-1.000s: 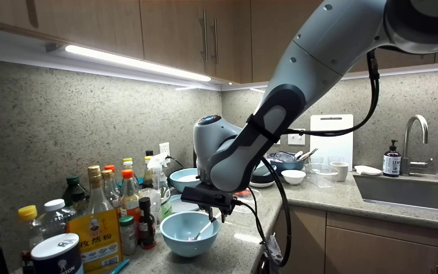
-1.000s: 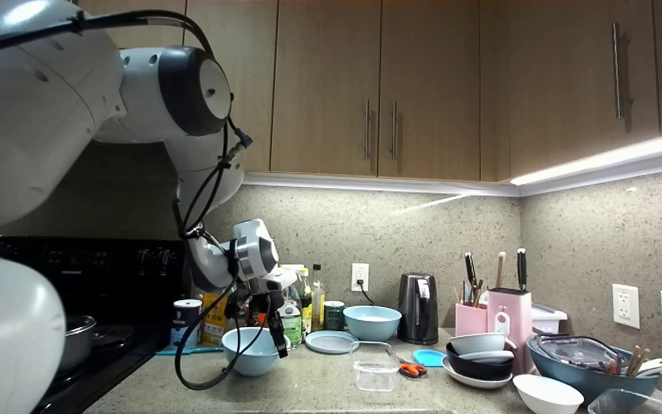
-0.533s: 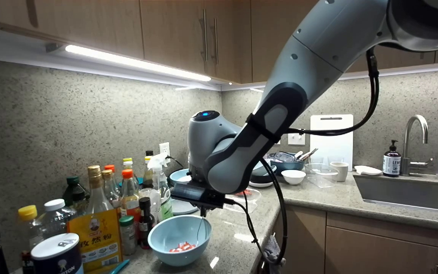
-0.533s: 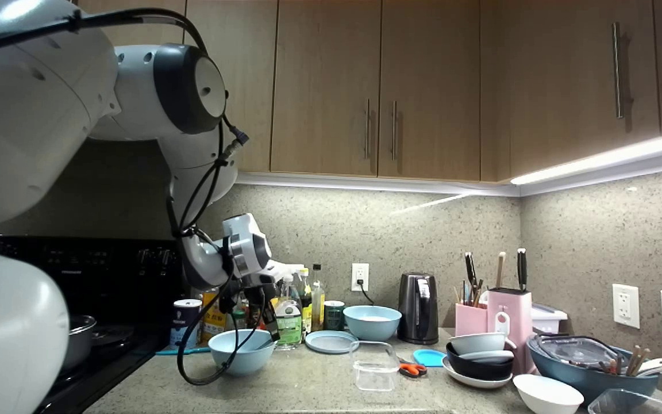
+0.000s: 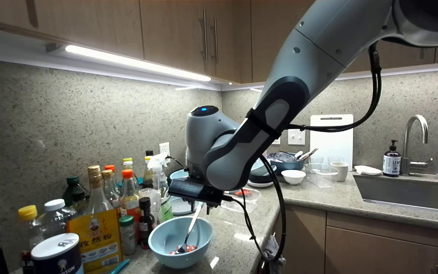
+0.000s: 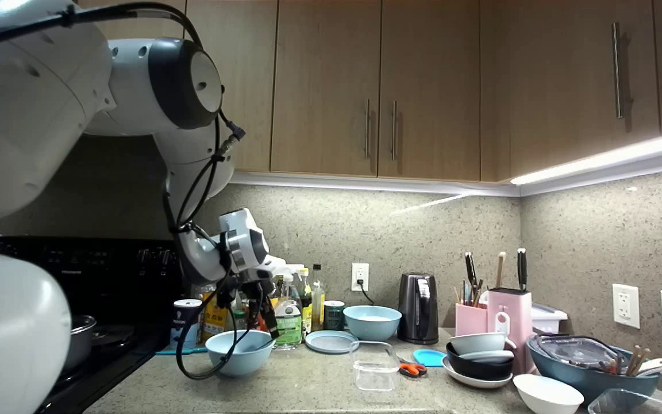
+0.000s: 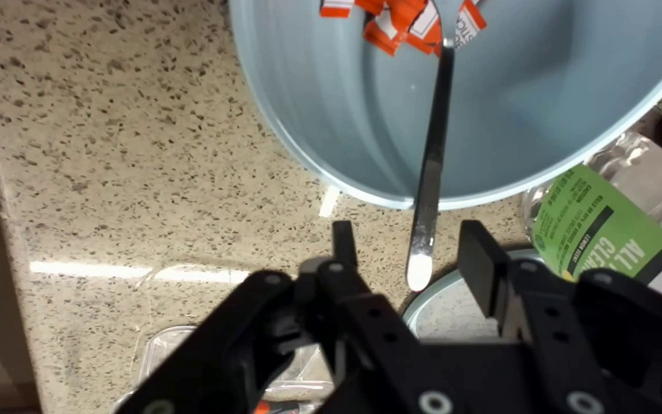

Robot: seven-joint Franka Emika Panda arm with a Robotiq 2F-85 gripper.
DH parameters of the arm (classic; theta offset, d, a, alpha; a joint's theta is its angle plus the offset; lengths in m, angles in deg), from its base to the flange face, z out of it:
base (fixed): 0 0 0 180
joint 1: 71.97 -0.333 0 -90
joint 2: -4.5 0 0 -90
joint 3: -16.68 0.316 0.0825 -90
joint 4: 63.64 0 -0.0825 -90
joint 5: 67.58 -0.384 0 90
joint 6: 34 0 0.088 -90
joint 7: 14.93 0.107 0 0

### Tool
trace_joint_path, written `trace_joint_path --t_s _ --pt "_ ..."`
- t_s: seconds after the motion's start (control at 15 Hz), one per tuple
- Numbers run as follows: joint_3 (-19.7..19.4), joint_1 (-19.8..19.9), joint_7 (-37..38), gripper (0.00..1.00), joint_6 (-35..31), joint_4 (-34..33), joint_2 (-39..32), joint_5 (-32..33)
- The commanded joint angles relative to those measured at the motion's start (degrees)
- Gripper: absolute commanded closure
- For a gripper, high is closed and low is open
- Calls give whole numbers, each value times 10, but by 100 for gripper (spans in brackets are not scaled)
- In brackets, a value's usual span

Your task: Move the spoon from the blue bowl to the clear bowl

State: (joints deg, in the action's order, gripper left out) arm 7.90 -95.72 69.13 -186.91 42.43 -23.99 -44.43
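Note:
The blue bowl (image 5: pixel 179 259) stands on the counter with red-and-white wrapped packets (image 7: pixel 385 29) inside; it also shows in an exterior view (image 6: pixel 247 366) and the wrist view (image 7: pixel 509 121). The dark metallic spoon (image 7: pixel 433 152) leans in it, head among the packets, handle over the rim; it shows in an exterior view (image 5: pixel 191 229). My gripper (image 7: pixel 410 246) is open; the handle's end shows between its fingers, apart from both. It hovers above the bowl's rim (image 5: pixel 201 208). A see-through squarish container (image 6: pixel 377 378), which I take as the clear bowl, stands right of the blue bowl.
A spray bottle (image 7: pixel 601 224) and a pale blue lid (image 6: pixel 331 342) lie close beside the bowl. Sauce bottles (image 5: pixel 129 198) crowd the wall side. A second light-blue bowl (image 6: pixel 372 325), orange scissors (image 6: pixel 412 370) and a white bowl (image 6: pixel 547 394) stand further along.
My gripper and the blue bowl have shifted left in both exterior views, and the gripper is slightly higher. The spoon leans more steeply, its handle now over the bowl's rim.

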Motion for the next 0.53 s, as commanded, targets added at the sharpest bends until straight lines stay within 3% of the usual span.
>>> trace_joint_path --t_s 0.0,0.13,0.47 --pt "-11 1 6 18 -12 14 10 19" --pt "-14 7 -1 5 -15 1 0 20" --pt "-9 22 -11 0 -6 -23 -23 2"
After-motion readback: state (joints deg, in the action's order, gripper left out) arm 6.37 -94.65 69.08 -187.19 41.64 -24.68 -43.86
